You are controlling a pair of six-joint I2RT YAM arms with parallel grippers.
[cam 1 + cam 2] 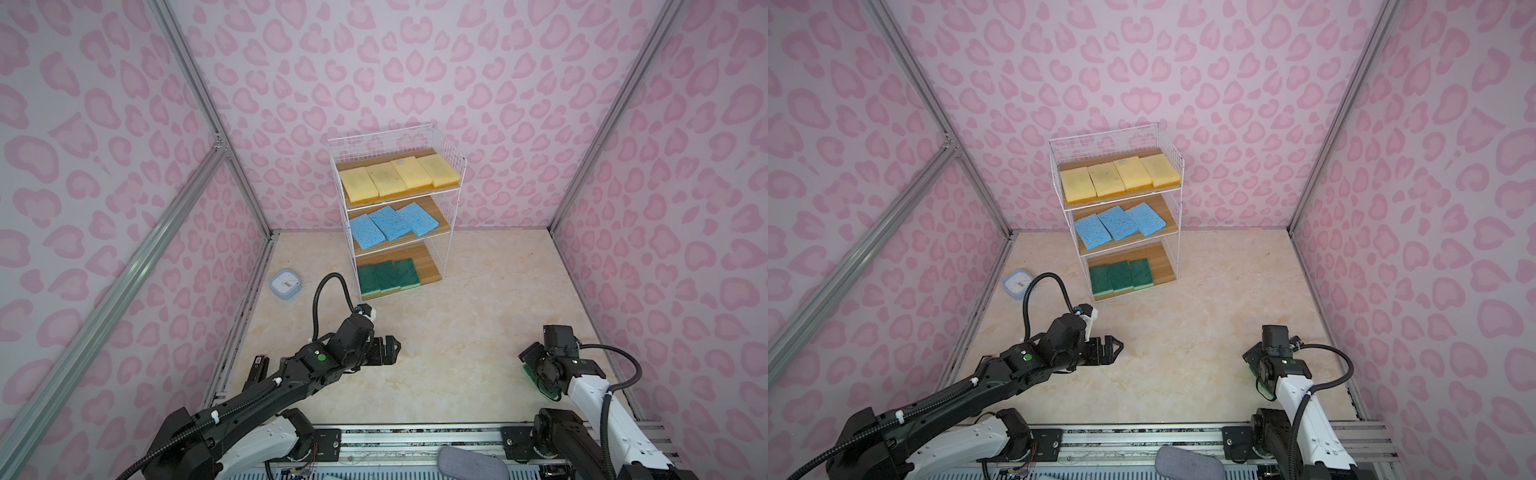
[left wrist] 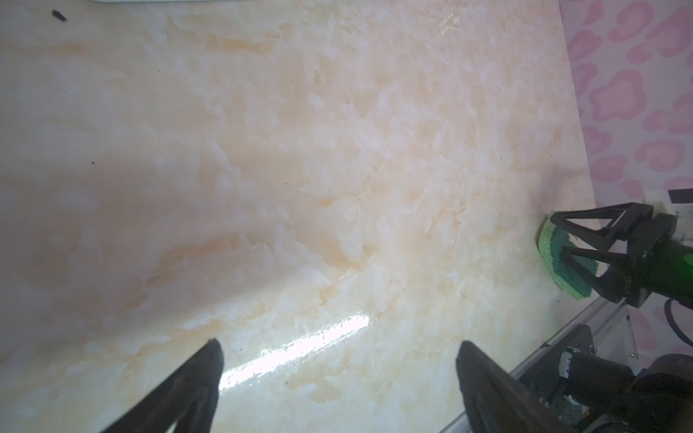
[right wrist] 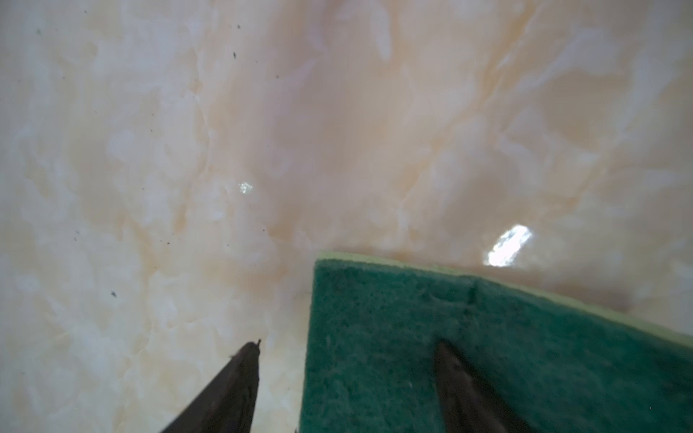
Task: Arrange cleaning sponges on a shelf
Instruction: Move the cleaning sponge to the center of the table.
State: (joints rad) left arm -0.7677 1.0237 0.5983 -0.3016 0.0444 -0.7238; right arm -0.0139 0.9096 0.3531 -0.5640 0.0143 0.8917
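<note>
- Both top views: the shelf (image 1: 426, 268) stands far centre. It holds four yellow sponges (image 1: 399, 176) on the top tier, three blue sponges (image 1: 392, 224) on the middle and three green sponges (image 1: 388, 274) on the left of the bottom.
- The left gripper (image 1: 397, 347) hovers near, left of centre, with nothing in it.
- A loose sponge (image 1: 527, 371) peeks from under the right gripper (image 1: 528, 358), near right.
- Left wrist: its jaws stand wide over the table (image 2: 337, 150).
- Right wrist: the jaws are partly apart. One finger (image 3: 461, 375) lies over the loose sponge's green face, the other beside its edge, so nothing is clamped.
</note>
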